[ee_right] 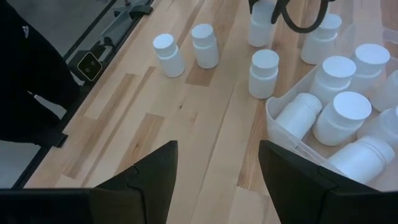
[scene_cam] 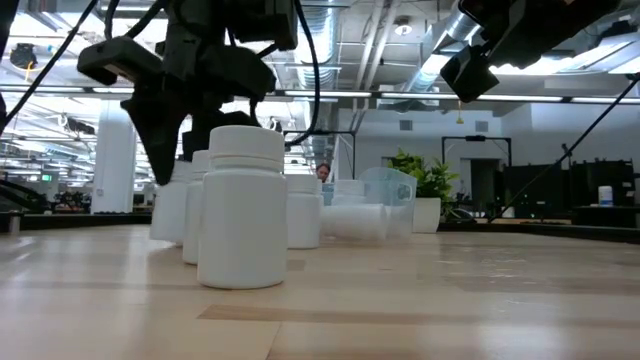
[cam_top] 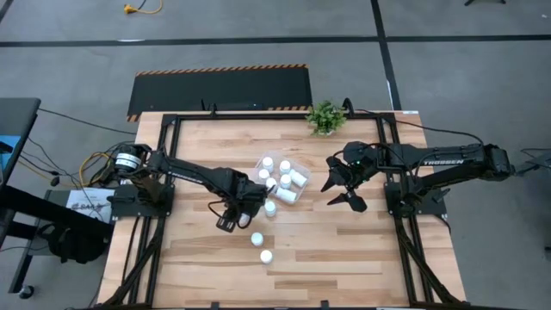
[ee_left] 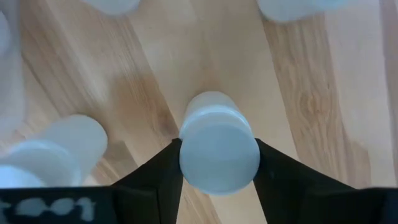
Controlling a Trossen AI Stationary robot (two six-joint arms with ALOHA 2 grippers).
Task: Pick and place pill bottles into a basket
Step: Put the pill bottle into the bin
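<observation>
My left gripper [cam_top: 248,205] points down just left of the basket and is shut on one white pill bottle [ee_left: 219,146]. Three more pill bottles [cam_top: 270,209] [cam_top: 256,239] [cam_top: 266,256] stand upright on the wood nearer the front edge. The clear basket [cam_top: 303,168] rests at mid-table with several bottles in it, some upright and some lying [ee_right: 298,115]. My right gripper [cam_top: 344,191] hangs open above the table to the basket's right, with nothing between its fingers [ee_right: 155,174]. My left gripper pinches the bottle between its two fingers [ee_left: 163,177], one on each side at the cap [ee_left: 186,155]. The fingers come from above, pointing down. The bottle is upright below them, and its base [ee_right: 260,42] seems to be just off the wood.
A small green potted plant [cam_top: 325,118] stands at the table's far edge, right of centre. Black frame rails [cam_top: 405,250] run along the table's left and right sides. Open wood lies in front of the basket and toward the right front corner.
</observation>
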